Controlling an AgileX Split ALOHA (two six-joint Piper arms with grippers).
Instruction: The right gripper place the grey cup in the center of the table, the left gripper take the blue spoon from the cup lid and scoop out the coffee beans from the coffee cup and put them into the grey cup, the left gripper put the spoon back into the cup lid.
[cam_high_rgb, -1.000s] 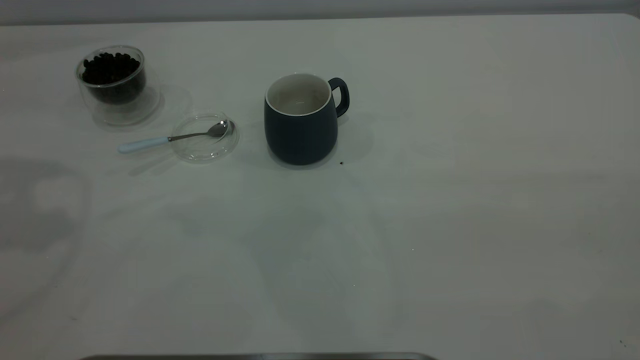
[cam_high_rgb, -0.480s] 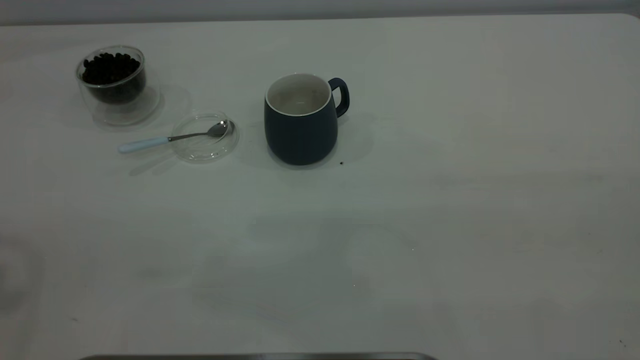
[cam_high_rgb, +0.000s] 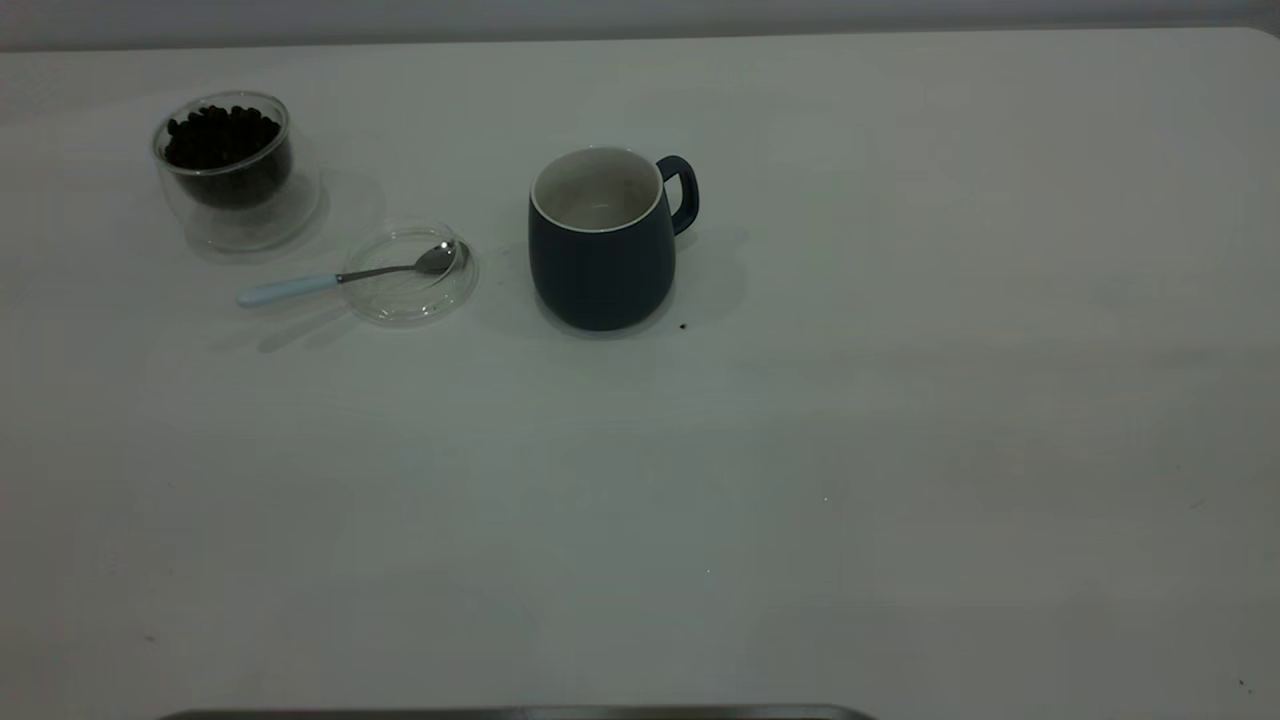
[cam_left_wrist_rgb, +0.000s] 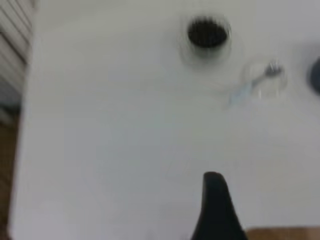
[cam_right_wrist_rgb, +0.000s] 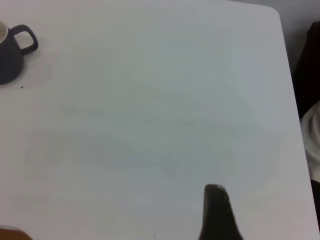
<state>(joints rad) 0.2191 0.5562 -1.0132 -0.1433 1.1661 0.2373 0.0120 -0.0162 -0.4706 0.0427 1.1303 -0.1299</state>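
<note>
Nothing on the table (cam_high_rgb: 900, 450) is shifting between the earlier frames and now; only the faint shadows that were lying across the near and left parts of the white surface are fading out. Neither arm is showing in the exterior view.

Going from largest to smallest: the table is filling all views. The grey cup (cam_high_rgb: 601, 240) is standing upright near the middle of the far half, its handle pointing to the exterior view's right, and a tiny dark speck (cam_high_rgb: 683, 325) is lying on the tabletop just beside its base. The coffee cup (cam_high_rgb: 235, 168) is sitting upright well to the left of it, holding the coffee beans (cam_high_rgb: 221, 135) heaped close to its rim. The cup lid (cam_high_rgb: 410, 275) is lying flat between the two cups. The blue spoon (cam_high_rgb: 345, 275) is resting with its metal bowl on the lid and its pale handle reaching off the lid's left edge onto the table.

Each wrist view is showing only one dark fingertip over bare table: the left gripper (cam_left_wrist_rgb: 216, 210) is hanging well back from the coffee cup and lid, the right gripper (cam_right_wrist_rgb: 217, 212) well away from the grey cup. Whether either is open or closed I cannot tell.
</note>
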